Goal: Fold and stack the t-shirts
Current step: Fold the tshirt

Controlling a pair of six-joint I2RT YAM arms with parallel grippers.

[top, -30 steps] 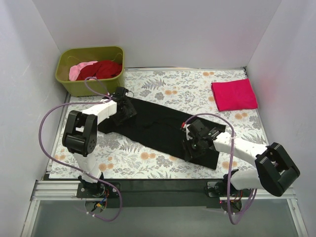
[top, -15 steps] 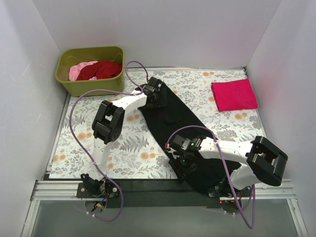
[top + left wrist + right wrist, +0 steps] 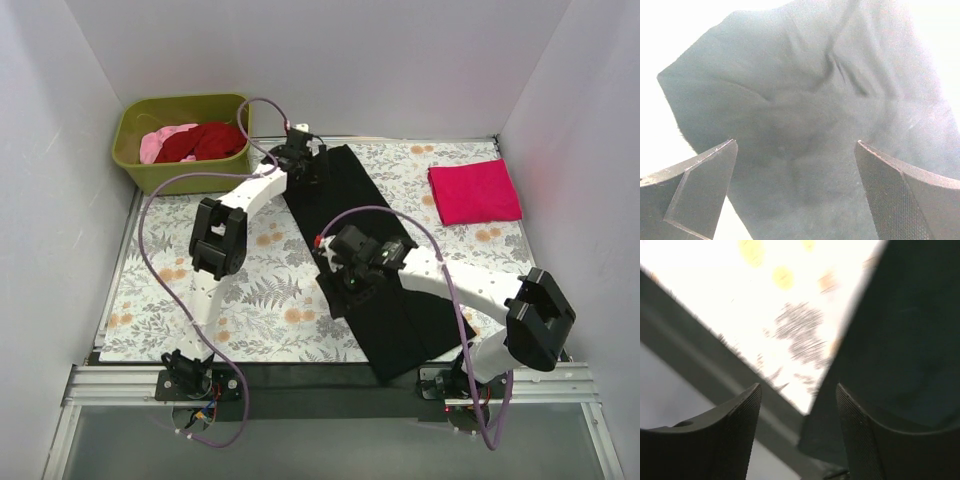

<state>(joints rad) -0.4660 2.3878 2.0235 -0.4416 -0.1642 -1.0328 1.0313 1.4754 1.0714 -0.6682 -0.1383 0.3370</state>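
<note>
The black t-shirt (image 3: 400, 320) lies stretched in a long strip from the far middle of the table down to its near edge. My left gripper (image 3: 305, 168) hovers over its far end, open wide with only black cloth (image 3: 805, 100) beneath the gripper (image 3: 795, 145). At the strip's left edge near its middle is my right gripper (image 3: 350, 283), also open (image 3: 799, 390), with the shirt's edge (image 3: 910, 330) below and nothing between the fingers. A folded magenta-pink t-shirt (image 3: 475, 192) rests at the far right. The dark red t-shirt (image 3: 210, 140) and the pale pink one (image 3: 160, 143) sit bunched in the tub.
The olive-green tub (image 3: 180, 103) stands at the far left corner. A floral table cloth (image 3: 250, 290) covers the table. The black shirt's near end reaches over the dark front rail (image 3: 300, 365). White walls close in on three sides.
The black shirt swung from lying across the table to lying far-to-near. My left gripper carried its end toward the far middle and opened. The right gripper moved left along the shirt and opened wider.
</note>
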